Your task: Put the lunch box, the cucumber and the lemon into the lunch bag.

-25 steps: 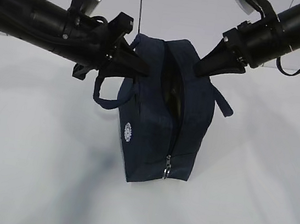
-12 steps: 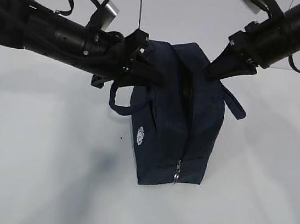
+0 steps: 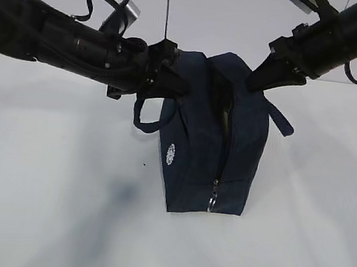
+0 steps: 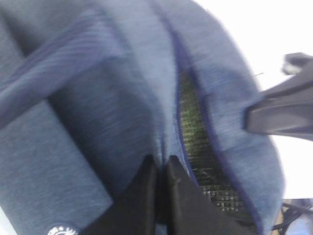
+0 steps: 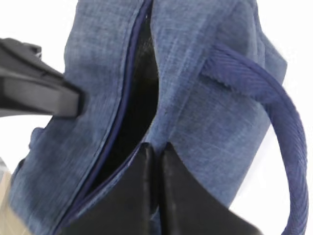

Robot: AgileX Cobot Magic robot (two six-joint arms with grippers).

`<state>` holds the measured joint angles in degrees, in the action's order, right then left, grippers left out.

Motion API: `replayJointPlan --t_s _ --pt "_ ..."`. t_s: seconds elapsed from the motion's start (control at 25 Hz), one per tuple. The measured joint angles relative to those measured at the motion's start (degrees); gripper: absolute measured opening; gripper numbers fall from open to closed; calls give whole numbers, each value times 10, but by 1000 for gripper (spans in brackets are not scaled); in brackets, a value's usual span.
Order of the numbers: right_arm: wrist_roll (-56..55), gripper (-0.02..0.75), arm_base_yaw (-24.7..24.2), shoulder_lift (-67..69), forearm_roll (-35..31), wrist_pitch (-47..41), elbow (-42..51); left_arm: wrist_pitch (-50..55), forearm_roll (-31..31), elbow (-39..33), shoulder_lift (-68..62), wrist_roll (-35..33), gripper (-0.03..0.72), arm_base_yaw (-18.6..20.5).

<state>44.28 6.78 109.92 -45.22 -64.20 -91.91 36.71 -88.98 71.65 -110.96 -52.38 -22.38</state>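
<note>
Lunch bag [image 3: 212, 138] stood mid-table, mouth unzipped, both my grippers, left [image 3: 183, 89] at ten o'clock and right [image 3: 250, 85] at two, pinching its rim; nothing loose remained outside, so I judged packing nearly done.

Plain white tabletop [image 3: 35, 220] w/ soft shadows, pale grey wall [image 3: 214, 13] behind.

The lunch bag [image 3: 213, 145] rests on the table, held between left hand [image 3: 179, 87] and right hand [image 3: 256, 83].

One lunch bag [image 3: 211, 138] on the worktop [image 3: 37, 207], with two loop handles, one zipper pull and one round white logo; two arms.
</note>
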Motion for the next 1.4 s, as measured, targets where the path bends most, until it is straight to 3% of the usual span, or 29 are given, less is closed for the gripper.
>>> replayJointPlan --t_s 0.68,1.16,1.28,1.4 --pt "0 10 0 23 -17 48 0 6 -79 1 -27 -67 -6 0" --pt "3 11 5 29 -19 48 0 -8 -88 1 -27 -77 -6 0" --pt "3 48 5 29 -19 47 0 -8 -88 1 -27 -77 -6 -1" --pt "4 162 5 29 -19 40 0 -8 -89 1 -27 -77 -6 -1"
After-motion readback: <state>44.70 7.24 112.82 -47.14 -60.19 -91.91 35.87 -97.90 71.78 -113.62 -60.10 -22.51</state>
